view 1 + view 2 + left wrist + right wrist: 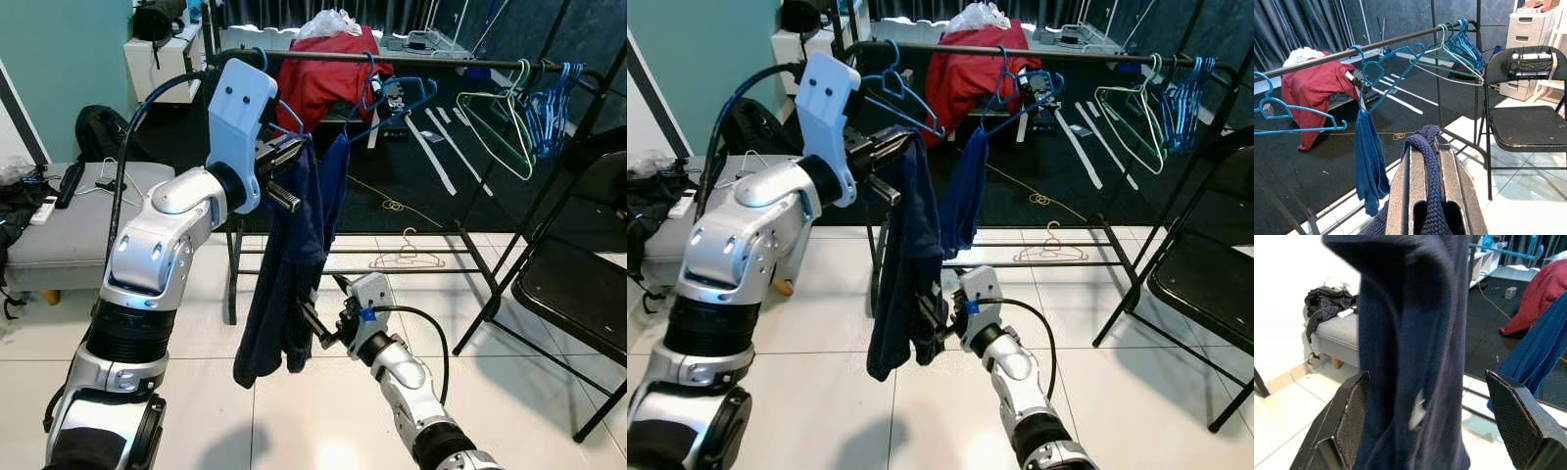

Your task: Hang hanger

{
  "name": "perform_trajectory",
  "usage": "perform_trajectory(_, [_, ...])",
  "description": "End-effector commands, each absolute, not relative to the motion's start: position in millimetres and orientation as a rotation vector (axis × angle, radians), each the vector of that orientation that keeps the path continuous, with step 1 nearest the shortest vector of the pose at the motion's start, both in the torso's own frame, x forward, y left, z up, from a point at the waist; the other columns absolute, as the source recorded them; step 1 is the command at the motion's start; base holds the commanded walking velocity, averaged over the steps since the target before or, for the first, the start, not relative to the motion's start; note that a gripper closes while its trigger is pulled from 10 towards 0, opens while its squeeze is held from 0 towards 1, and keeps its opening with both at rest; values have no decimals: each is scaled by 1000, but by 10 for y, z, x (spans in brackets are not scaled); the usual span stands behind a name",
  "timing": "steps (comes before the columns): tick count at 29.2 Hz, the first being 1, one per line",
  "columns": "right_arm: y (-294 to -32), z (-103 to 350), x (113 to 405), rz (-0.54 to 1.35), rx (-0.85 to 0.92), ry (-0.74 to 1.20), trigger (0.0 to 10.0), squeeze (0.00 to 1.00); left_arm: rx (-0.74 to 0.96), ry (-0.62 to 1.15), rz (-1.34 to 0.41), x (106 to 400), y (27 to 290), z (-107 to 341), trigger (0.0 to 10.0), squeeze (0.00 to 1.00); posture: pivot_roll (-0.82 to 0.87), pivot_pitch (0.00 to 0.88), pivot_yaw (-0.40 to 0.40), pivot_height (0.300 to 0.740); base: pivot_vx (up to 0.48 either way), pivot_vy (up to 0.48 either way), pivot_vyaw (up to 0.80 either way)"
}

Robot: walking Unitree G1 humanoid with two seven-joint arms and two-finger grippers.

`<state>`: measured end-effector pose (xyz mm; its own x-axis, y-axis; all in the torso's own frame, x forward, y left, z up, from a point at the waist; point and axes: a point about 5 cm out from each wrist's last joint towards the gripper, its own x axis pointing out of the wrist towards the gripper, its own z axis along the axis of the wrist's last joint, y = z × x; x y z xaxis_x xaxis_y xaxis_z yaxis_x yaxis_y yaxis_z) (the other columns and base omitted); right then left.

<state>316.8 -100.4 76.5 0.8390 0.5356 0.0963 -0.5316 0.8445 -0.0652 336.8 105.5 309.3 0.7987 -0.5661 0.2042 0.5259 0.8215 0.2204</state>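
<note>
Navy garment [284, 274] in left end effector [284, 157]

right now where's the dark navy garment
The dark navy garment hangs from the left gripper, shut on its top, just before the clothes rail; the open right gripper flanks its lower part.

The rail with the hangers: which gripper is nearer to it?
Left. The left gripper is raised just below the rail, shut on the navy garment. The right gripper is much lower, open around the garment's hanging lower part.
</note>
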Motion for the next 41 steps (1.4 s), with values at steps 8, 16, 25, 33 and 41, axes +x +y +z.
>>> perform_trajectory(8, [-1031, 927, 3298, 562, -38, -154, 4863, 0, 170, -315, -620, 3295, 1000, 3197, 10000, 0, -8, 10, -35, 740, 0, 0, 0])
perform_trajectory(16, [-1032, 941, 3306, 584, -21, -154, 0, 0, 171, -314, -618, 3292, 1011, 3195, 10000, 0, -7, 15, -39, 740, 0, 0, 0])
perform_trajectory(25, [-1051, 919, 3287, 573, -25, -153, 0, 0, 184, -300, -598, 3323, 1029, 3166, 10000, 0, -11, 22, -35, 740, 0, 0, 0])
perform_trajectory(33, [-1062, 908, 3288, 568, -17, -146, 0, 0, 199, -283, -585, 3343, 1049, 3131, 10000, 0, -11, 26, -35, 740, 0, 0, 0])
perform_trajectory(41, [-1193, 1060, 3353, 518, 11, -200, 0, 0, 526, -113, -428, 3492, 1349, 2513, 10000, 0, -23, 37, -31, 740, 0, 0, 0])
